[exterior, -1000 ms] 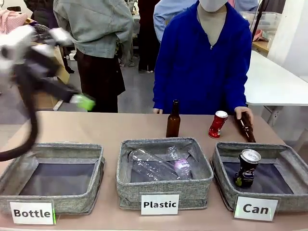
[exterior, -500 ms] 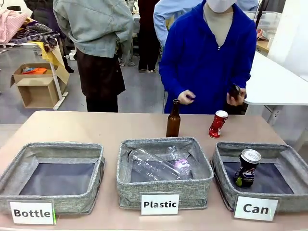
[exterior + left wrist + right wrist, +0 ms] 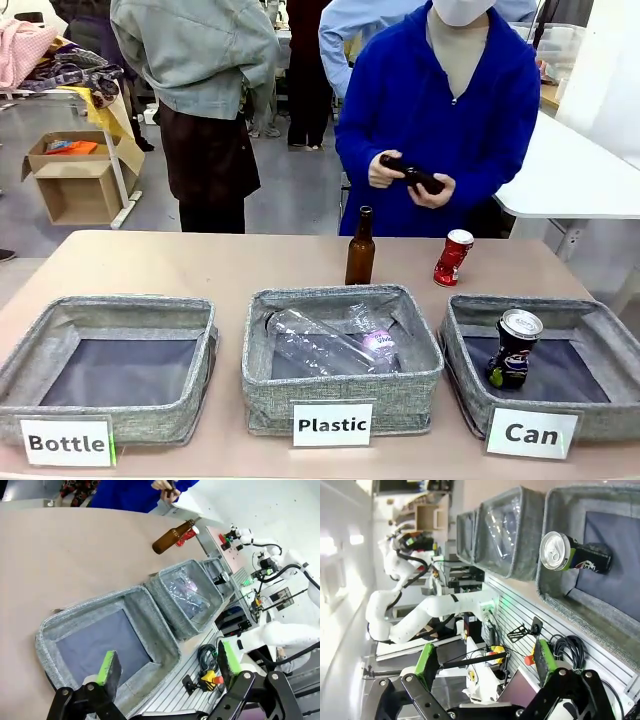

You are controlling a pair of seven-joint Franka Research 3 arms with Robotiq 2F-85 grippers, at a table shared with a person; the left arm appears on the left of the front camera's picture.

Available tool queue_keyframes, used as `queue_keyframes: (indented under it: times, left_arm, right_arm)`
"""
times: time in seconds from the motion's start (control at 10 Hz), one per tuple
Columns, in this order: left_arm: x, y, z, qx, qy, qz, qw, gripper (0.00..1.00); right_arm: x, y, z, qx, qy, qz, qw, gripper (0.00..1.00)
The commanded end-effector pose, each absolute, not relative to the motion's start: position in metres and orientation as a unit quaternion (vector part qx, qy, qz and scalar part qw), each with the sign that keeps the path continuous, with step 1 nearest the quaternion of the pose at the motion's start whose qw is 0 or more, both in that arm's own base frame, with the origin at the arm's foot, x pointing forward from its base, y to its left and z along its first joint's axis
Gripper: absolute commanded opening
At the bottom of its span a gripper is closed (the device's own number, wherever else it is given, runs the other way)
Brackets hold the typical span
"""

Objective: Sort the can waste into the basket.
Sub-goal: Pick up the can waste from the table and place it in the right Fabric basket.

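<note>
1. Can basket: sits on the bench at 3 o'clock of the Plastic basket. The Bottle basket sits at 9 o'clock of the Plastic basket. A white card is fixed to each front wall.

2. Black can: inside the Can basket, on its dark floor, slightly tilted with the silver top up. The right wrist view shows the same can inside the basket wall.

3. Red and white can: on the bench outside the Can basket, at 11 o'clock of the black can, near the far rim and leaning a little.

4. Brown bottle: upright on the bench at 9 o'clock of the red and white can, apart from it.

5. Clear plastic bottles: lying in the Plastic basket.

6. Person: at 12 o'clock beyond the bench, holding a dark bottle in both hands at chest height.

7. Left gripper: fingers spread wide and holding nothing, off to the left of the Bottle basket.

8. Right gripper: fingers spread wide and holding nothing, off the near edge of the bench, with the Can basket ahead at 1 o'clock.
</note>
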State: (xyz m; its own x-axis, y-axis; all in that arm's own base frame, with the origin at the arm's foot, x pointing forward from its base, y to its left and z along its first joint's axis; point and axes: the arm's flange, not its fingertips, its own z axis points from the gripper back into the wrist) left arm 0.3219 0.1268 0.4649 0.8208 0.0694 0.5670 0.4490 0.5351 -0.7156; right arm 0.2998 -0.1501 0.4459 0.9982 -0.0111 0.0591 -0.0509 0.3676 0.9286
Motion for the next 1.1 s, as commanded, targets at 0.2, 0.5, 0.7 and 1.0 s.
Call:
queue_keyframes:
  times: [0.2, 0.5, 0.7, 1.0]
  left_arm:
    - [0.3172, 0.1284, 0.4596, -0.467, -0.278, -0.118, 0.831, 1.0]
    - [0.3172, 0.1284, 0.4596, -0.467, -0.278, -0.118, 0.831, 1.0]
    - [0.3172, 0.1284, 0.4596, -0.467, -0.278, -0.118, 0.831, 1.0]
    - [0.3172, 0.1284, 0.4596, -0.467, -0.278, -0.118, 0.831, 1.0]
  right_arm:
    - [0.2991, -0.1475, 0.4468, 0.562, -0.028, 0.015, 0.826, 1.0]
    - [0.2991, -0.1475, 0.4468, 0.562, -0.028, 0.015, 0.826, 1.0]
    - [0.2991, -0.1475, 0.4468, 0.562, -0.028, 0.015, 0.826, 1.0]
    - [0.2991, -0.1475, 0.4468, 0.562, -0.028, 0.015, 0.826, 1.0]
